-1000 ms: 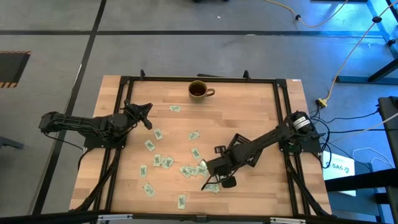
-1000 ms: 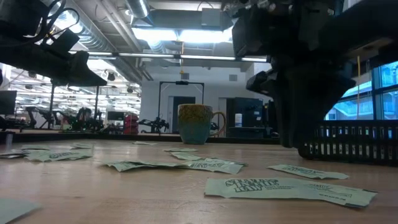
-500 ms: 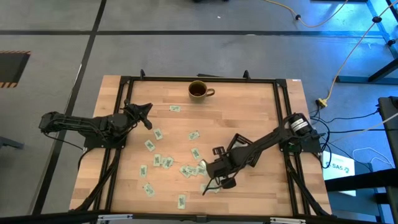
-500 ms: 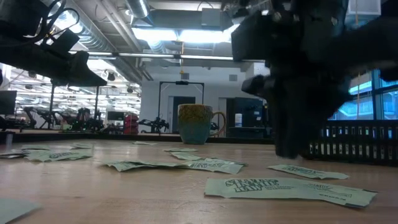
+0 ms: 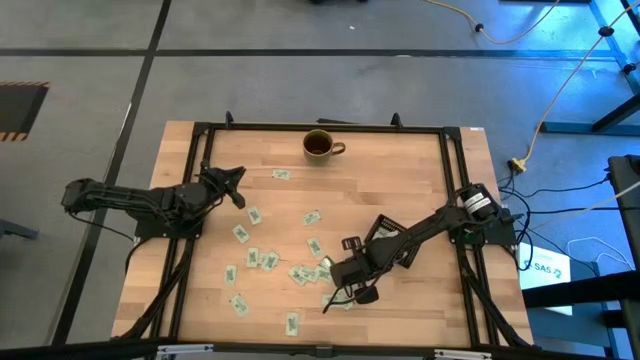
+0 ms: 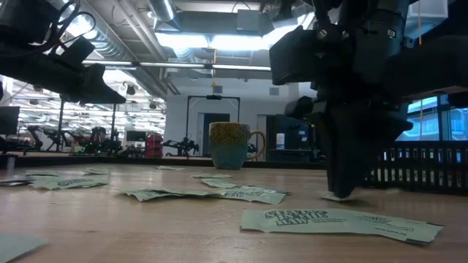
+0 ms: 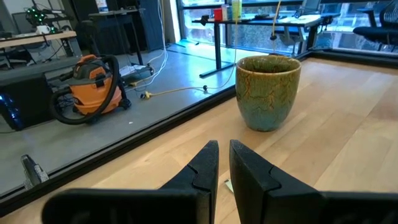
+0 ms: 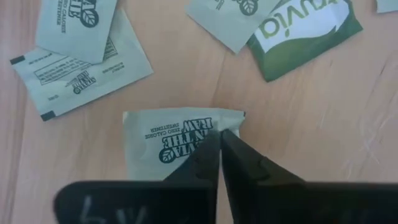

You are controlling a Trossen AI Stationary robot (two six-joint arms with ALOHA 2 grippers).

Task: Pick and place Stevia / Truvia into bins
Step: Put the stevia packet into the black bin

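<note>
On the table, largest item first:
Table (image 5: 400,190): pale wood top inside a black frame; both arms reach in from the sides.
Right arm: stretched from the right edge toward the front middle, wrist tipped down over the thickest patch of sachets.
Left arm: waits at the left side, raised clear of the wood in the low view.
Mug (image 5: 319,145): round, brown and green glaze, upright at the far edge, handle toward the right; well apart from both grippers.
Tray (image 5: 392,240): black, low walls, partly under the right arm, just behind its gripper; the low view shows its ribbed wall at table level.
Right gripper (image 8: 219,146): fingers drawn together to a thin slit, tips down on the top edge of one sachet; whether the paper is actually pinched cannot be told. In the low view the tips reach the wood.
Left gripper (image 7: 223,157): fingers nearly together with a narrow gap, nothing between them, pointing toward the mug.
Sachets (image 5: 270,262): many, pale green and white, lying flat and scattered across the middle and front of the table; some visible in the tray.
Sachet under the right gripper (image 8: 168,140): pale, dark green print, flat on the wood, with other sachets lying near it.
</note>
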